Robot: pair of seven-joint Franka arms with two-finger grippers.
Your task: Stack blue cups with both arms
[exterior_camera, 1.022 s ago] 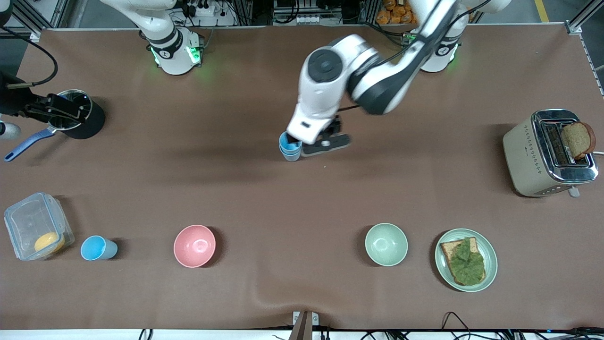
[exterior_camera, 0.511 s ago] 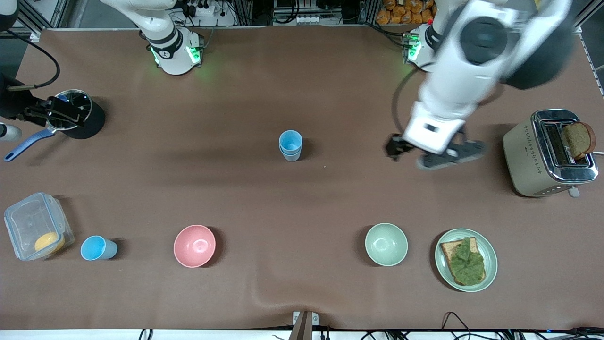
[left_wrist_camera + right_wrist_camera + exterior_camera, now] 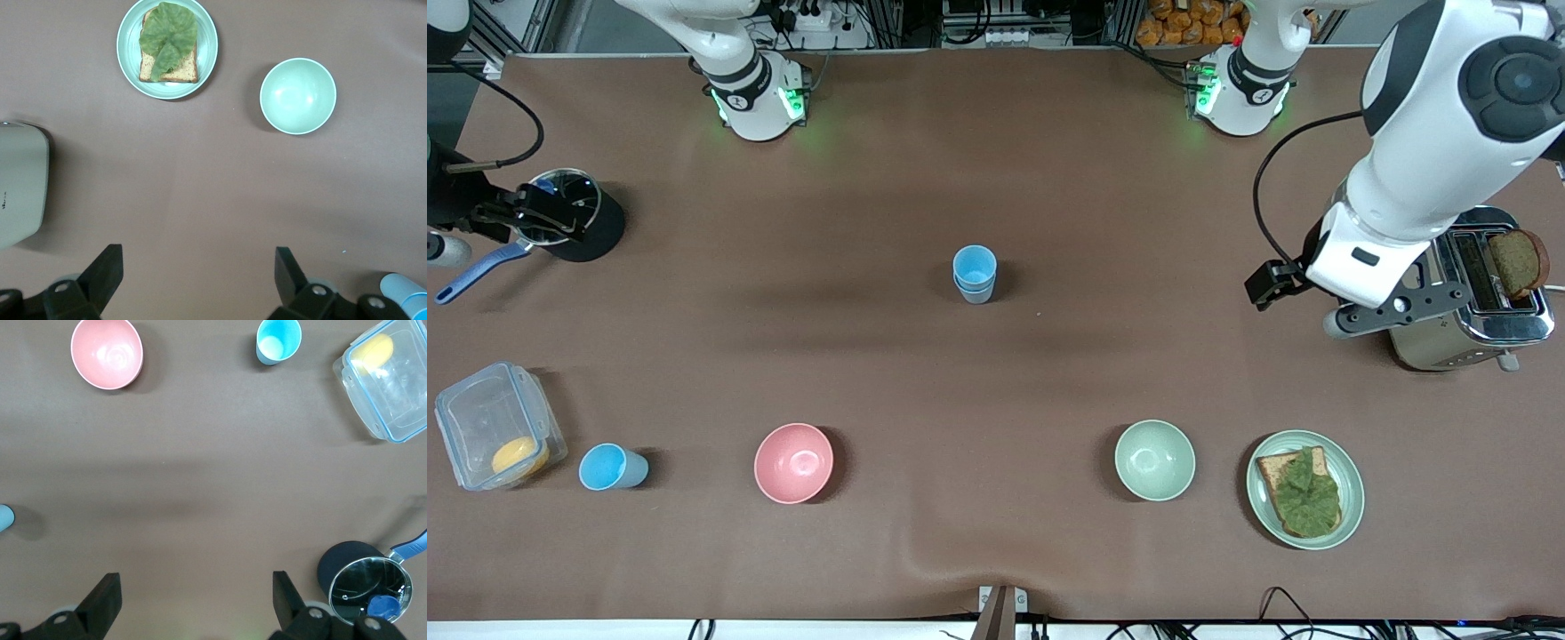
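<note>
Two blue cups sit nested as one stack at the middle of the tabletop in the front view, and nothing touches them. A second ago the left end effector was right at this stack. It has since swung off toward 3 o'clock and now hangs over the edge of the toaster, so I judge that cup delivered and released. A third blue cup stands alone at 8 o'clock, just beside the clear container. The pink bowl at 7 o'clock and the green bowl at 5 o'clock are well apart from it. The right end effector waits above the saucepan near 9 o'clock, as it did before.

In the left wrist view the left end effector has its fingers spread wide with nothing between them. Below lie bare tabletop, the green bowl, the sandwich plate and the toaster's side. The stack shows only at the frame's corner.

In the right wrist view the right end effector is also spread and empty. The lone cup, pink bowl, container and saucepan are all in sight. The remaining cup lies toward the right arm's end, so fetching it likely falls to that arm.
</note>
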